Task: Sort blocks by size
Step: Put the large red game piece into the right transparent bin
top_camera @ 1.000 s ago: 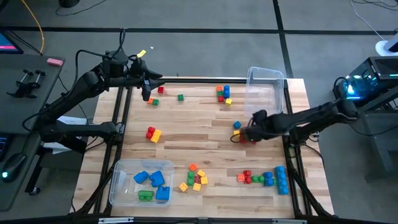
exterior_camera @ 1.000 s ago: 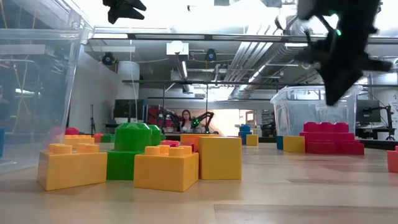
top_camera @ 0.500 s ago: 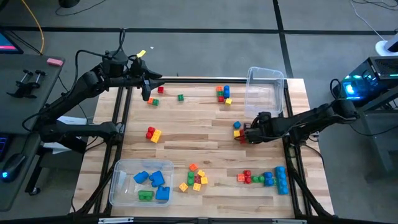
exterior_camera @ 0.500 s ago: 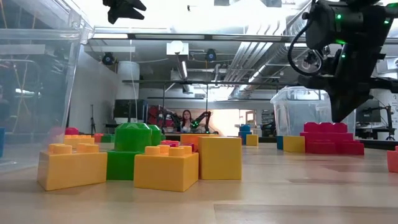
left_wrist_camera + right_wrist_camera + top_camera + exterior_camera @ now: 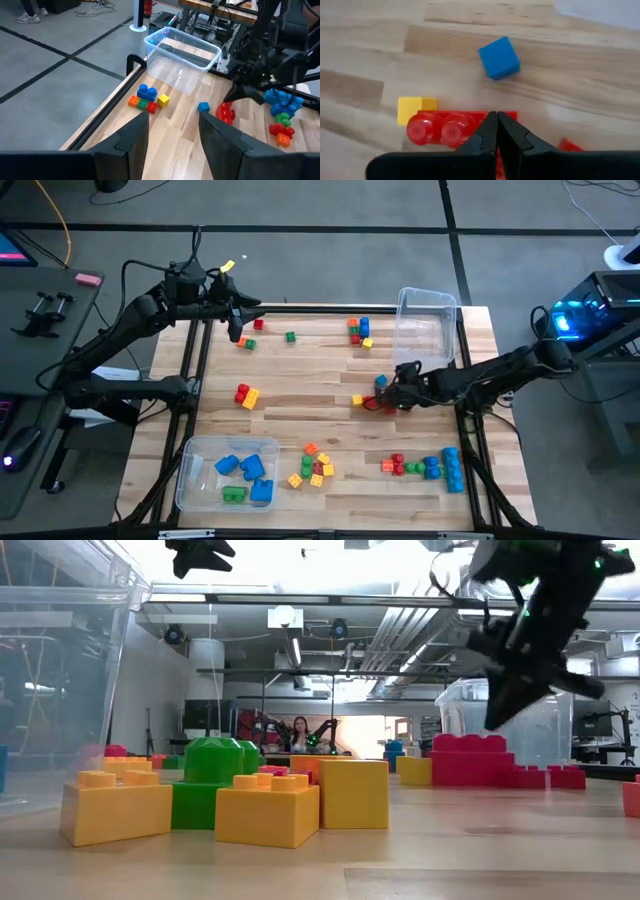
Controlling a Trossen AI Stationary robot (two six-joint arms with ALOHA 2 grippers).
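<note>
The blocks lie scattered over the wooden table [image 5: 330,405] in small groups. The right gripper [image 5: 393,394] is low over the right half of the table, its fingers [image 5: 496,131] pressed together with nothing between them, their tips at the edge of a red brick [image 5: 451,127]. A small yellow cube [image 5: 410,109] sits just beside that brick, and a blue cube [image 5: 499,57] lies a little apart from it, nearer the far edge.

The left gripper [image 5: 236,332] waits at the far left corner of the table, its jaws partly apart and holding nothing; an orange and green pair [image 5: 246,344] sits just beside it, with a red cube [image 5: 258,325] and a green cube [image 5: 290,336] near the far edge.

A clear bin [image 5: 425,328] stands empty at the far right corner, close behind the right gripper. Along the far edge beside it is a cluster of orange, red, blue and yellow blocks [image 5: 359,330]. A second clear bin [image 5: 228,471] at the near left corner holds blue bricks [image 5: 251,470] and a green one [image 5: 234,494].

Near the left edge lies a red and yellow pair [image 5: 245,394]. By the near edge, a mixed pile [image 5: 313,467] sits at the middle, and a row of red, green and blue blocks [image 5: 428,466] reaches toward the near right corner.

The middle of the table, between the left pair and the right gripper, is bare wood, as is the strip by the right edge in front of the far bin.
</note>
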